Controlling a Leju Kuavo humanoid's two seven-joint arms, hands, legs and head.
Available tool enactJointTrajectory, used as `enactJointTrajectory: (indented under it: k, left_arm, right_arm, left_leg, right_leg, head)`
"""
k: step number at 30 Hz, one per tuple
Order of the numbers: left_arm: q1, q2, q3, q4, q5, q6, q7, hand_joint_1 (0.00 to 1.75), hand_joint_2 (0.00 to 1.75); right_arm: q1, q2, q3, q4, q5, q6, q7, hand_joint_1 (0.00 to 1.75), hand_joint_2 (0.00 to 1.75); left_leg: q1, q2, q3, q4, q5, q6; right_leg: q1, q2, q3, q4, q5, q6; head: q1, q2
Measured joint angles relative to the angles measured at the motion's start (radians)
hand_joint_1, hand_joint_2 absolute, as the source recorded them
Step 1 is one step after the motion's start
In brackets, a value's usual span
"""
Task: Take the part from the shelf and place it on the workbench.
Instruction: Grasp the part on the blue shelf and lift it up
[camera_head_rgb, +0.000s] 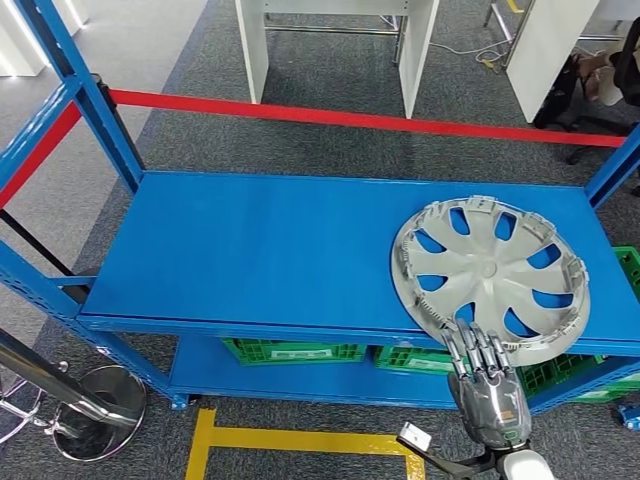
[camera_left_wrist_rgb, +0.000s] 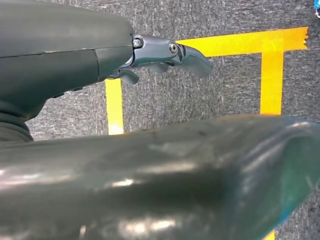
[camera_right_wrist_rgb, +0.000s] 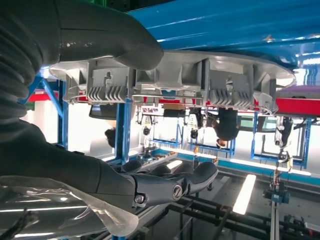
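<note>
head view: right hand (camera_head_rgb: 483, 375) touches hubcap (camera_head_rgb: 490, 275).

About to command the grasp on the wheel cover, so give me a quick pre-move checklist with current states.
1. Wheel cover on the blue shelf, near rim overhanging the front edge: ok.
2. Right hand at that near rim, fingers over its top: ok.
3. Thumb on the rim's other face, fingers apart from it; grip not closed: not ok.
4. Contact with the cover: cannot tell.
5. Left hand empty, hanging over floor tape: ok.
6. Workbench as drop spot: cannot tell.
</note>
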Motion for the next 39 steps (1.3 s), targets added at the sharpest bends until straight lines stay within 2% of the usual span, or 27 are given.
enactJointTrajectory:
  k: [39]
  left_arm:
    - [-0.001,0.001,-0.019,0.003,0.000,0.001,0.000,0.00,0.00]
  right_arm:
    - [-0.056,0.002,-0.023,0.108,0.001,0.000,-0.008,0.00,1.75]
  left_leg:
    - [0.000,0.000,0.000,0.000,0.000,0.000]
  right_leg:
    - [0.000,0.000,0.000,0.000,0.000,0.000]
  head:
    - [0.000,0.000]
